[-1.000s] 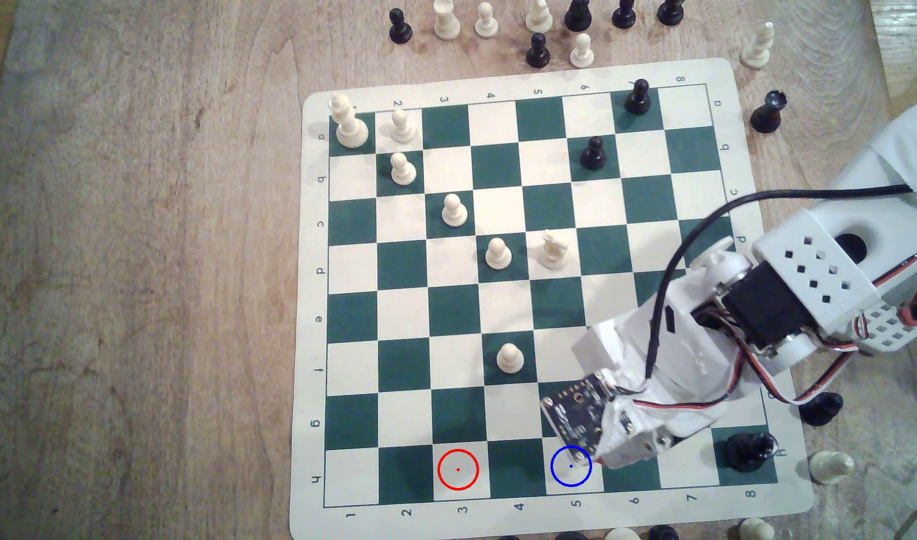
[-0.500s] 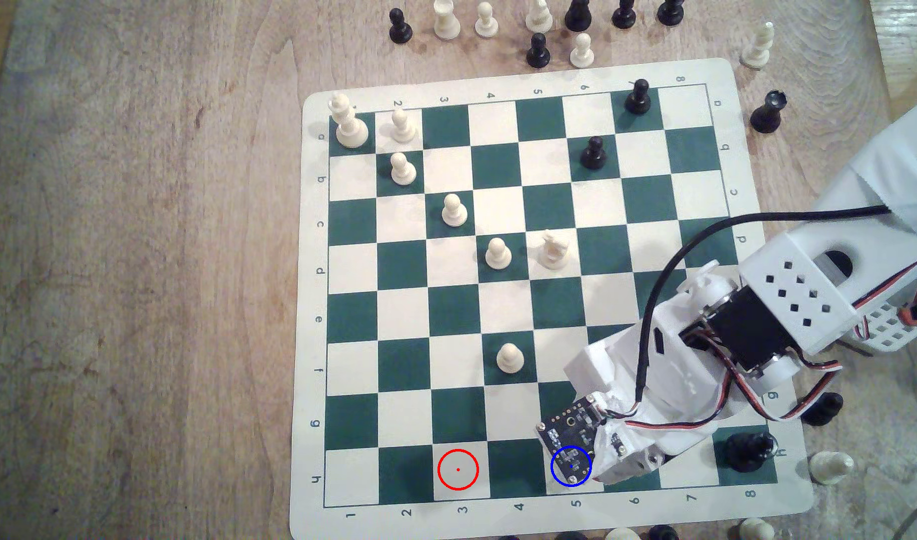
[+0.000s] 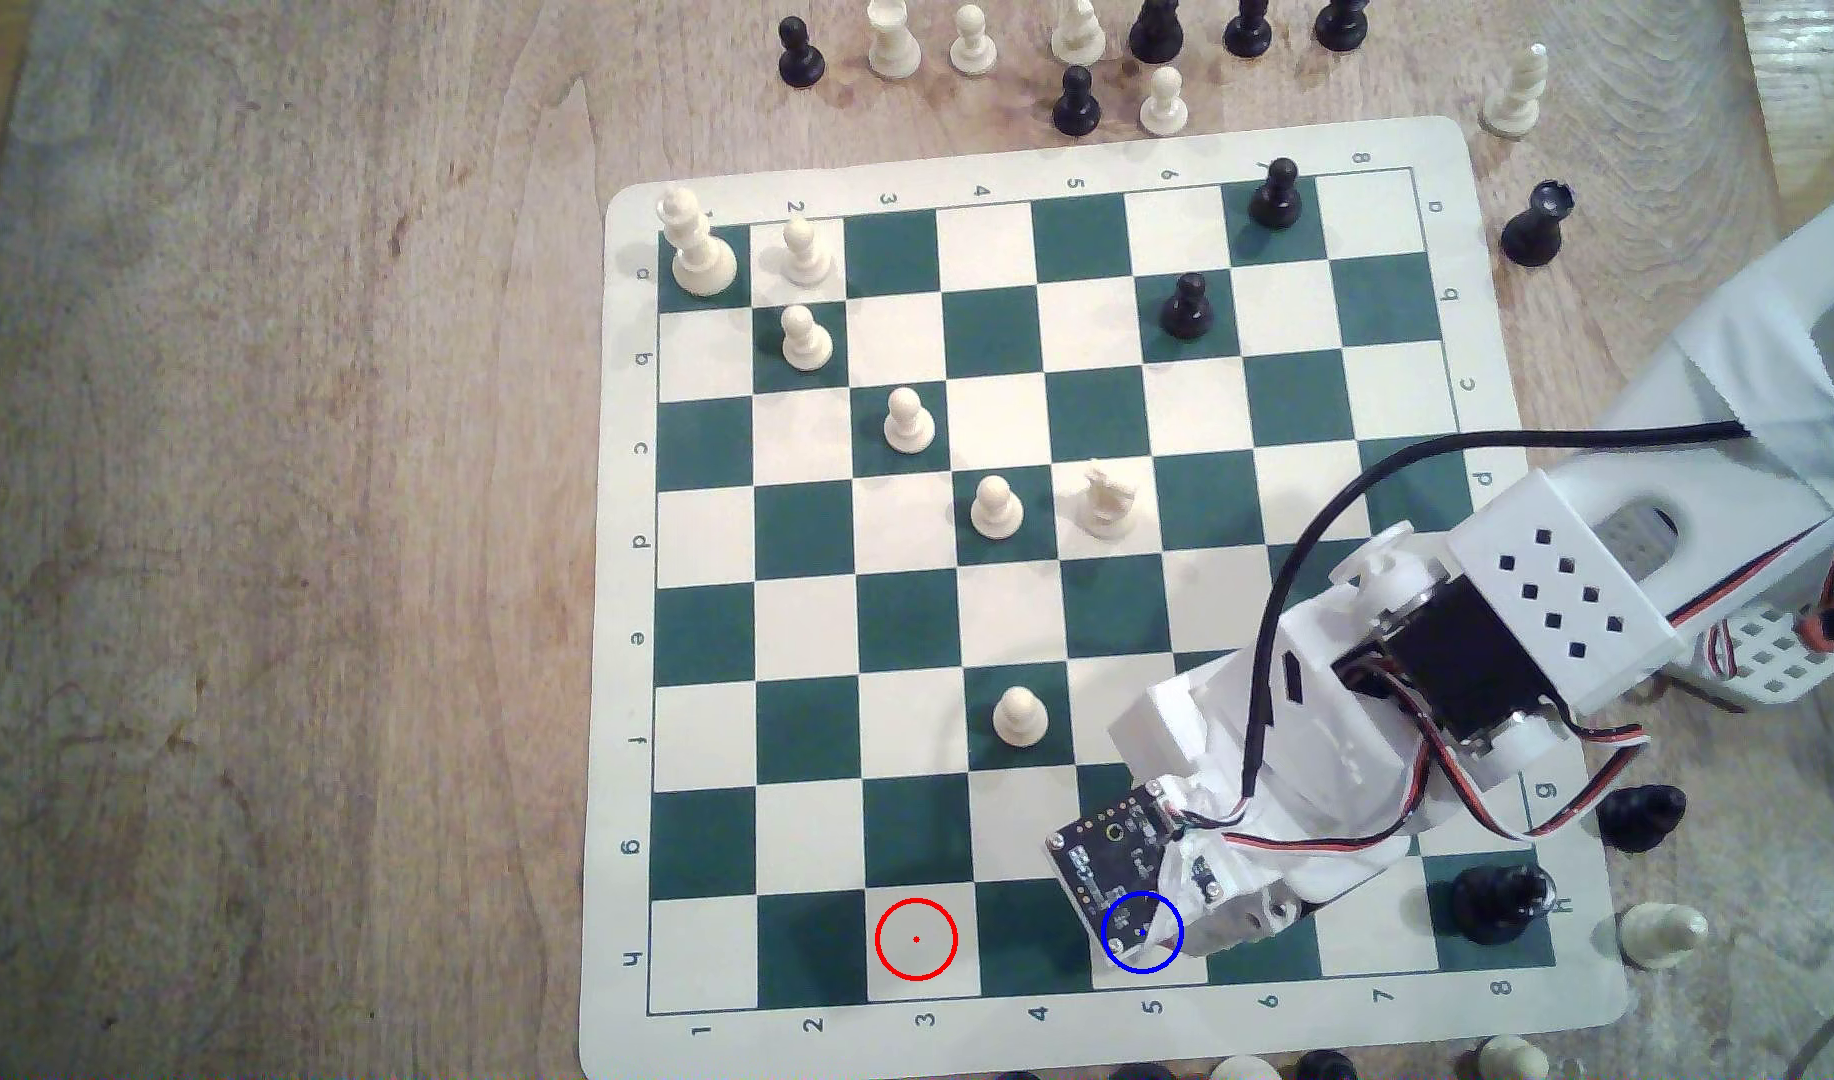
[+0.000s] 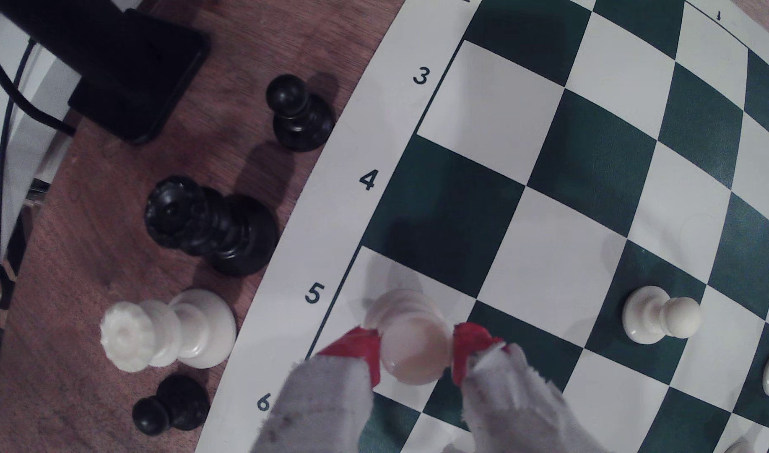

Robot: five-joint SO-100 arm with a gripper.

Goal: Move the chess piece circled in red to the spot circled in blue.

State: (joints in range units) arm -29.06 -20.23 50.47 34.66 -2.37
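step: placing, near the end | gripper clamped on the chess piece right over the spot, column 5 edge square | base touching board? hard to say | next: settle upright, then let go

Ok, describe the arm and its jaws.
The arm is white printed plastic with a perforated housing, black servos, a bare black circuit board, a black cable and red-white-black wires. The gripper has red pads on jaws wrapped in fuzzy grey-white cloth.
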